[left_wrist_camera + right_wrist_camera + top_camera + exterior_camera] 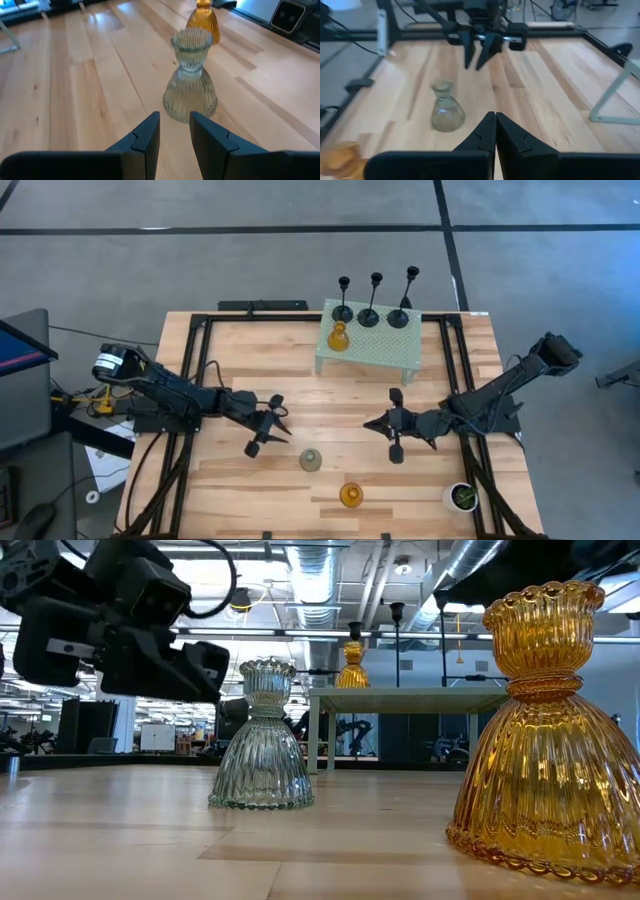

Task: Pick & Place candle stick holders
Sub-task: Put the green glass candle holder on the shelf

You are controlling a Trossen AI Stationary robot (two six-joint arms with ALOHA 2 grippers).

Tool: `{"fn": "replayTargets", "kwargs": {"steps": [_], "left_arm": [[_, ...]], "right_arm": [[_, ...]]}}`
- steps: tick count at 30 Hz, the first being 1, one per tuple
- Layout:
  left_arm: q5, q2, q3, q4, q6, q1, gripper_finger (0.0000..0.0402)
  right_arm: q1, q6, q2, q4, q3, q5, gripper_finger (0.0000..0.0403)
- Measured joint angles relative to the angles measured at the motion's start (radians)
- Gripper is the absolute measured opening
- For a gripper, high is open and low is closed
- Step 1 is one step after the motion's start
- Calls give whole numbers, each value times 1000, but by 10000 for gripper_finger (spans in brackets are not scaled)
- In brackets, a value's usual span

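Looking straight down, I see the left gripper (277,423) hanging over the wooden table (240,350) on its left half, with the pale grey-green holder (311,459) standing upright just beyond its tips, toward the front edge. Through the left wrist camera I read the 2 fingers (145,137) as parted by a narrow gap with nothing between them, and the grey-green holder (190,82) sits on the wood just ahead of them, apart from both.

The right gripper (382,423) rests over the table's right half, facing the left one across the middle. My right wrist view shows its fingers (482,132) pressed together on nothing, with the grey-green holder (446,106) off to one side of them and the left gripper (479,55) farther back.

1 amber holder (351,494) stands upright near the front edge, close to the grey-green one but not touching it. From table height it fills the right side (545,730), with the grey-green holder (262,735) farther back at centre.

At the far side a small pale-green stand (400,358) carries 4 pieces: the second amber holder (338,338) at its left end, and the 3 black thin-stemmed holders (370,305) in a row along its back edge.

A small white pot with a green plant (462,498) sits at the front right corner.
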Motion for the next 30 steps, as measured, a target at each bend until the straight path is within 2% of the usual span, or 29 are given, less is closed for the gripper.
{"fn": "replayTargets", "kwargs": {"steps": [10,17,25,30], "left_arm": [[-3,143,0,187,-55,-1,107],[23,134,0,259,-55,-2,106],[14,134,0,264,-47,-2,107],[-30,134,0,264,-47,-2,132]], "right_arm": [[-43,10,34,64,0,-6,0],[-27,9,34,63,0,-8,0],[-28,7,33,68,0,-8,0],[-28,7,33,71,0,-8,0]]}}
